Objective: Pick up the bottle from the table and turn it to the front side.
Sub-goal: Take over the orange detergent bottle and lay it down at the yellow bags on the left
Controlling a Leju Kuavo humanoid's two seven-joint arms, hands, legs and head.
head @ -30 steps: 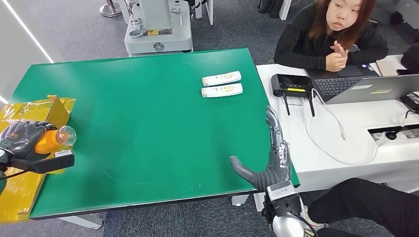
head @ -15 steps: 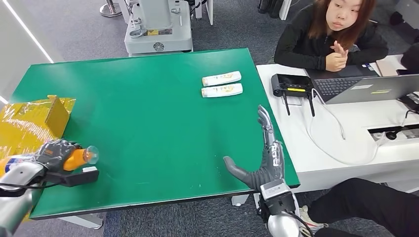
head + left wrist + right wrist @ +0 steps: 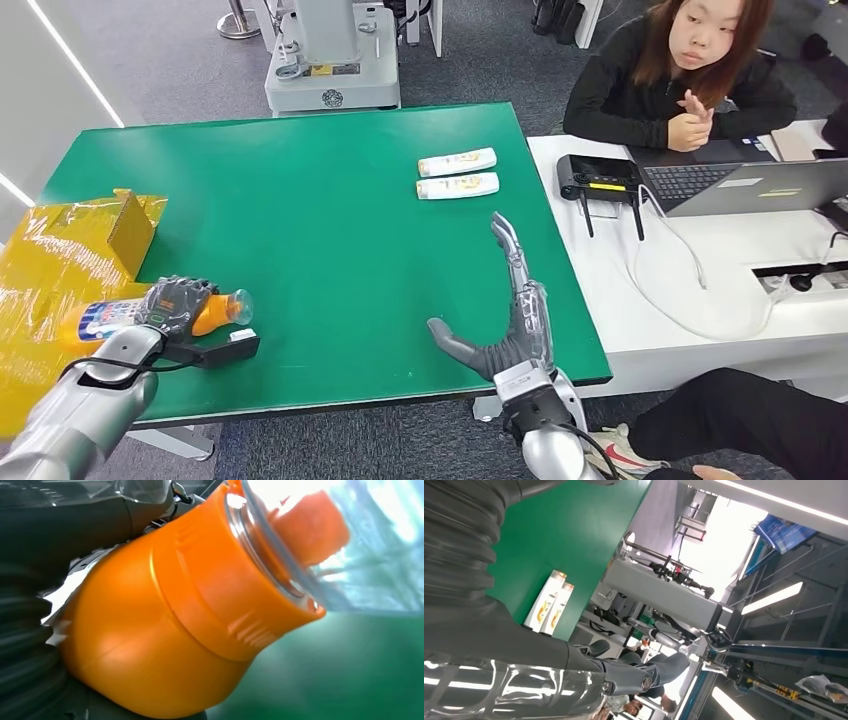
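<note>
My left hand [image 3: 172,303] grips an orange bottle [image 3: 212,313] with a clear cap, lying sideways just above the green table [image 3: 320,230] near its front left edge. The left wrist view has the bottle's orange shoulder [image 3: 165,615] and clear cap [image 3: 350,545] close up, against my dark fingers. My right hand [image 3: 510,320] hovers over the table's front right part with fingers straight and spread, holding nothing. In the right wrist view the right hand's fingers [image 3: 639,675] stretch out over the table.
Two white tubes [image 3: 456,173] lie side by side at the table's far right, also seen as white tubes [image 3: 549,605] from the right wrist. A yellow foil-wrapped box [image 3: 60,270] sits at the left. A person [image 3: 690,70] sits by a white desk with a laptop [image 3: 740,185].
My left hand has carried the bottle rightward from over the yellow box to over the table's front left. The right hand shifted slightly left. The head camera also moved a little.
</note>
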